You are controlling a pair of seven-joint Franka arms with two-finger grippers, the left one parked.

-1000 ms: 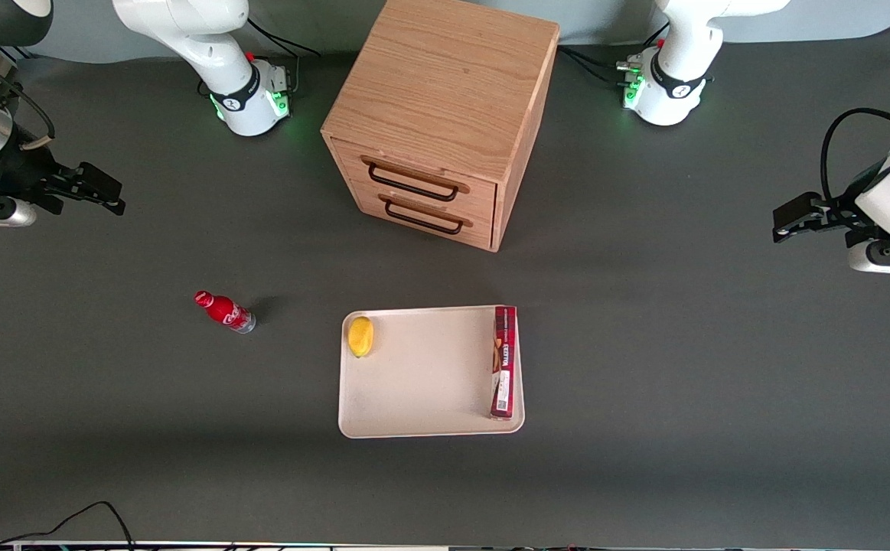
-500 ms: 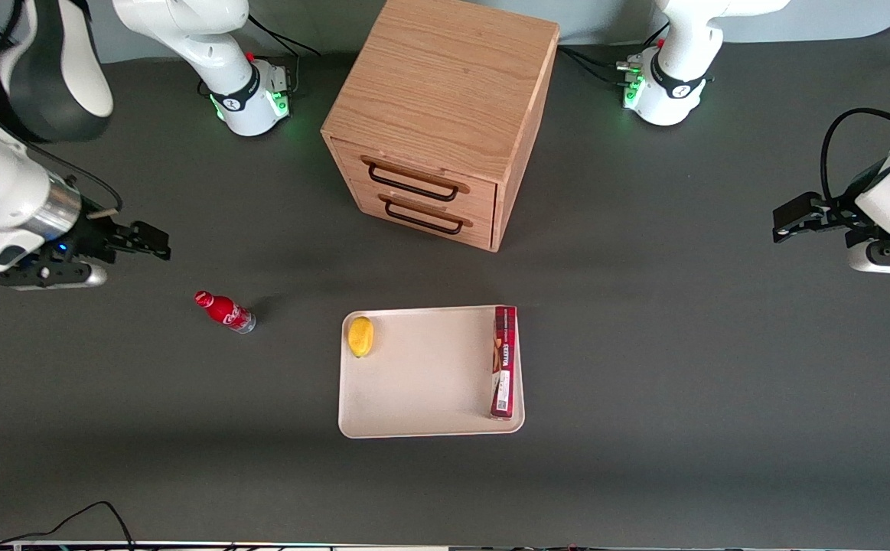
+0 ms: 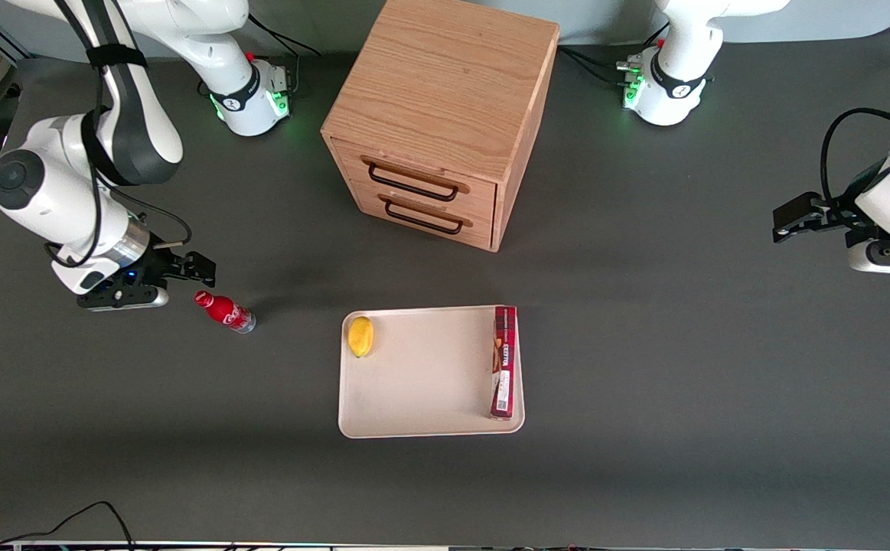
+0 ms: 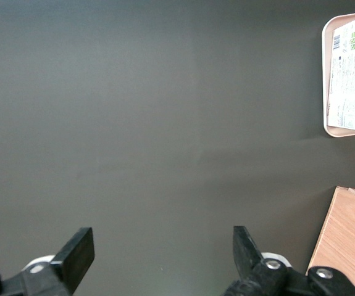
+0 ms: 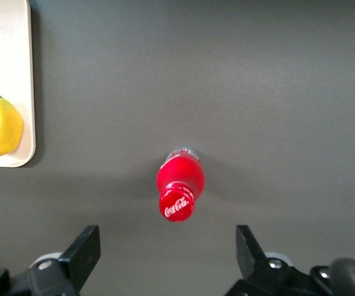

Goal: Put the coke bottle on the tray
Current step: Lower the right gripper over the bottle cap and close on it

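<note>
Dark grey table, seen from above and in front. Coke bottle (image 3: 224, 311) standing upright on the bare table, toward the working arm's end, well apart from the tray (image 3: 422, 383). Long axis vertical — red cap pointing up, clear base down on the tabletop. Seen nearly end-on in the right wrist view (image 5: 179, 187): round cap with white script logo facing the camera, red body below it, a sliver of clear base showing past the shoulder.

Gripper (image 3: 193, 268) hanging well above the bottle and the table, touching nothing. Fingers spread wide, nothing between them; in the right wrist view (image 5: 167, 259) the two black fingertips (image 5: 86, 243) stand well apart, with the cap lined up roughly in the gap but still short of it.

Cream tray (image 5: 7, 80) lying flat near the middle of the table, in front of a wooden drawer cabinet (image 3: 438, 115) with two closed drawers. On the tray: a lemon (image 3: 360, 336) at the corner nearest the bottle, and a long red box (image 3: 503, 361) lying along the rim at the parked arm's end. Tray middle bare — bottle not yet on it.
</note>
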